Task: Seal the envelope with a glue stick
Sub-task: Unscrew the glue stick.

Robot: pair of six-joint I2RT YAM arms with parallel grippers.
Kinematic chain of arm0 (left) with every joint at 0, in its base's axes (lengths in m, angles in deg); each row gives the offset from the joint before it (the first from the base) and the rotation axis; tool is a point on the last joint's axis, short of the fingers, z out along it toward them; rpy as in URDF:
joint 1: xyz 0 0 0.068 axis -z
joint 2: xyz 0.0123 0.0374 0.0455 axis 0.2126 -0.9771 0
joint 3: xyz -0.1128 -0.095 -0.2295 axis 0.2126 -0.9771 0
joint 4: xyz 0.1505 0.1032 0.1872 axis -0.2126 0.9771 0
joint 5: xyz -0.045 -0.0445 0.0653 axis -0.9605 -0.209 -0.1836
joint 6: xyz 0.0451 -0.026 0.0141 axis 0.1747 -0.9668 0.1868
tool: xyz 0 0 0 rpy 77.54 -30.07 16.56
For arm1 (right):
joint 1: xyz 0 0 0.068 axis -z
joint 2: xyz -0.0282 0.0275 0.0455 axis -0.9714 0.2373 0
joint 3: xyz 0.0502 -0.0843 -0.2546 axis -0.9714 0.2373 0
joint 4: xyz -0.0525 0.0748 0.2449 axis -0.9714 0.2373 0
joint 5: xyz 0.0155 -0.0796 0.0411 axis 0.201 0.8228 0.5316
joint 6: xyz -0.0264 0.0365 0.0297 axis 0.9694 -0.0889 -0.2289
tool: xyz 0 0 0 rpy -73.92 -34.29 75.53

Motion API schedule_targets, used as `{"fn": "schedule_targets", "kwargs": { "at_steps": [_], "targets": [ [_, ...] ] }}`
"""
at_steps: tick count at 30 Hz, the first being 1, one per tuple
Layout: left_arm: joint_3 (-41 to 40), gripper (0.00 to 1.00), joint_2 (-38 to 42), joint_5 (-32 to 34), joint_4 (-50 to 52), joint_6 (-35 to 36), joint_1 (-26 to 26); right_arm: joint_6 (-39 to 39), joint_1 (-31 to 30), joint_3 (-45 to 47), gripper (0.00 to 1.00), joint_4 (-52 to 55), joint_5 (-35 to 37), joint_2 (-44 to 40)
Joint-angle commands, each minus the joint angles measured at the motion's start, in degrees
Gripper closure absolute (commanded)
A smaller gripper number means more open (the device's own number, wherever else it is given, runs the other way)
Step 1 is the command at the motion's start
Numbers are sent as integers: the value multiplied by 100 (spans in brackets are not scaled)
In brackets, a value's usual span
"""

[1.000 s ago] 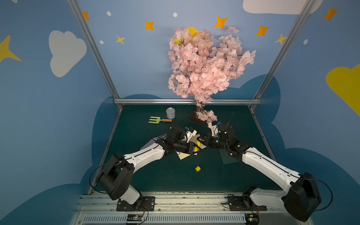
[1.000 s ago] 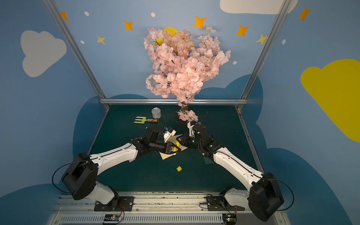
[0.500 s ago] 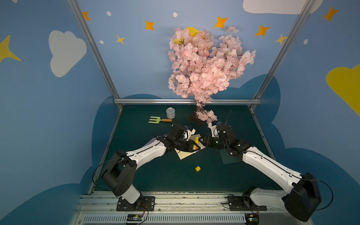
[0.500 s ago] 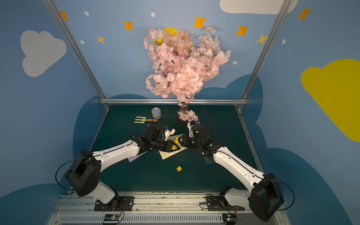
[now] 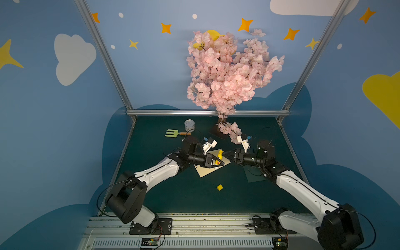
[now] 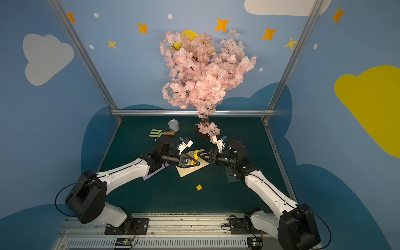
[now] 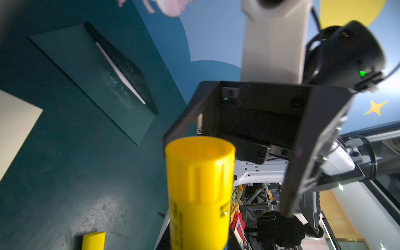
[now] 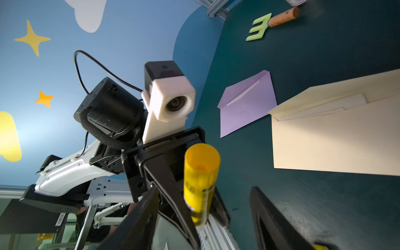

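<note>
Showing a bright yellow, open-topped glue stick (image 7: 199, 194).

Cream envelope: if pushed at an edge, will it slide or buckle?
Likely floppy: the cream envelope is thin paper lying flat on the mat, so an edge push may buckle it. Its flap looks unsealed in the right wrist view and could catch.

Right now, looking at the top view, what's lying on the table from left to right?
garden fork → envelope → dark green envelope
</note>
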Motion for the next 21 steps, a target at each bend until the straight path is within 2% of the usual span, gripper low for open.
{"fn": "schedule_targets", "kwargs": {
  "at_steps": [1,5,10,13,15,19,21],
  "targets": [
    [-137,97,239,-601,-532,-59,-4,-671,53,118,35,-1456,-616,110],
    [-250,97,300,-844,-815,-181,5,-1292,55,195,42,-2521,-858,331],
    [-297,97,233,-919,-1007,-274,31,-1921,36,398,64,-3661,-988,710],
    [-305,97,222,-882,-1018,-280,46,-1894,-31,369,75,-3627,-994,786],
    [-298,97,197,-874,-1024,-289,42,-1736,-91,307,73,-3393,-994,773],
    [-292,97,128,-825,-1018,-321,44,-1587,-140,257,59,-3158,-954,752],
    [-287,97,94,-807,-1014,-335,46,-1600,-157,265,58,-3175,-932,759]
  ]
}}
